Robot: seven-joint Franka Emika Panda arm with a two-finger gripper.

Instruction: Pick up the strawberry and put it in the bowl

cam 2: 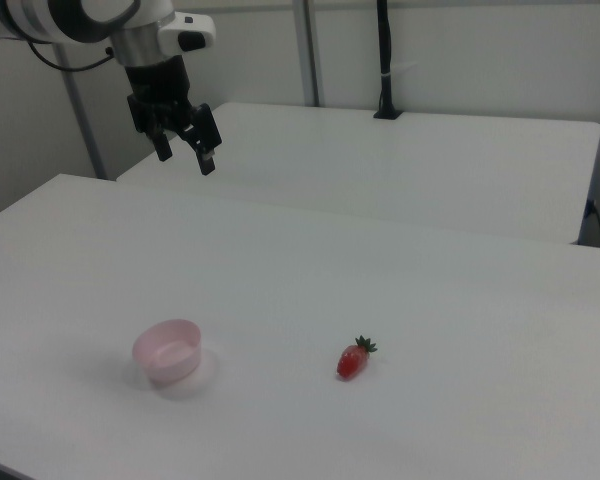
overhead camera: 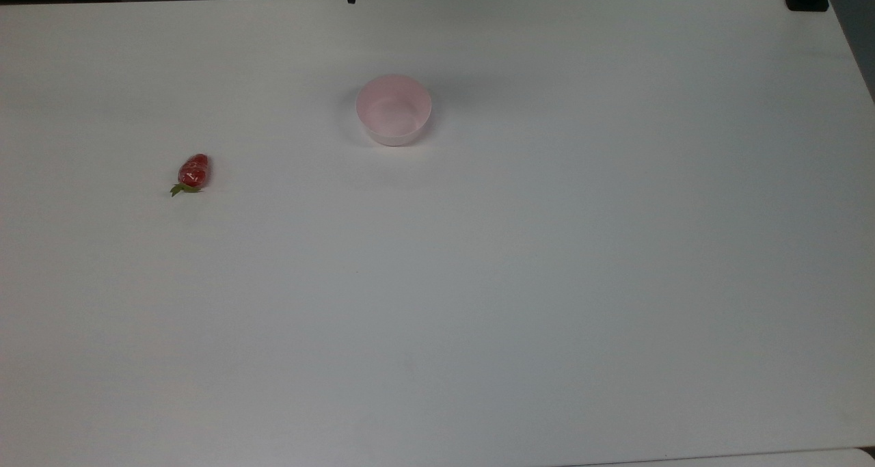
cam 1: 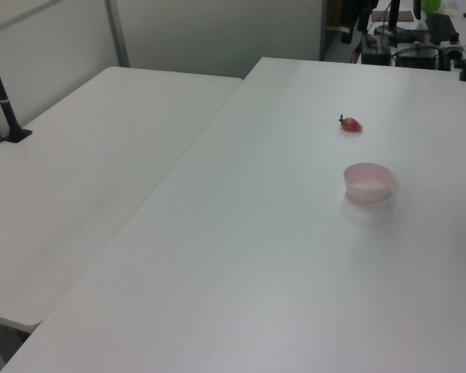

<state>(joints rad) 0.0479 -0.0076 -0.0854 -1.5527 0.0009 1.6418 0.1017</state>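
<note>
one strawberry (overhead camera: pixel 193 171), one bowl (overhead camera: pixel 394 109), one spread gripper (cam 2: pixel 186 160).

One strawberry (overhead camera: pixel 193 172) on the white table (overhead camera: pixel 478 282), one pale pink bowl (overhead camera: pixel 394 110), and that's the whole count of loose items: two things, one of each kind. Over in the right view there's one gripper (cam 2: pixel 186 161) with two black fingers (cam 2: pixel 208 160), hanging above a table surface. Tables come to two, set edge to edge, with the second table (cam 1: pixel 85 155) carrying one black post (cam 1: pixel 1 93) clamped at its edge.
</note>
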